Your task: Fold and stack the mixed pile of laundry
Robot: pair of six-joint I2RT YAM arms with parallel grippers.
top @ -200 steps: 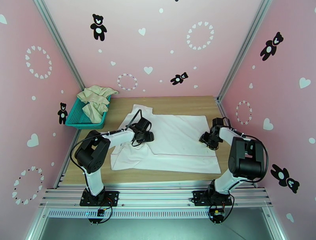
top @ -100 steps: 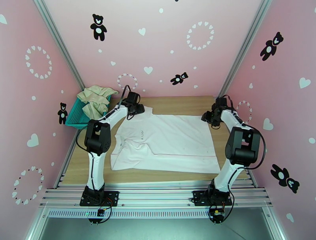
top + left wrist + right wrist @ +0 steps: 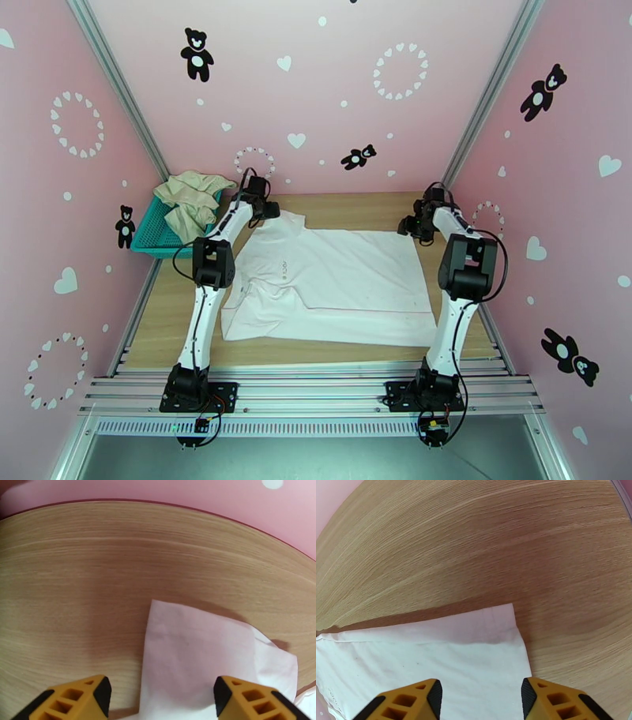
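Both apart: left claw (image 3: 162, 695), right claw (image 3: 482, 696) | one white T-shirt (image 3: 347, 268) | one cream garment (image 3: 189, 201) | one basket (image 3: 156, 235)

The left arm (image 3: 199, 331) and the right arm (image 3: 445, 339) are each built of slim white links with bulky black joint housings (image 3: 208, 264) between them, and each stands on a black base plate (image 3: 199, 392) at the bottom of the top view. Thin black cables (image 3: 175, 265) loop beside the joints. In the wrist views, the fingertips (image 3: 77, 698) of the left gripper (image 3: 162, 701) and of the right gripper (image 3: 478, 701) are orange-yellow blocks with black inner faces and triangular cut-outs.
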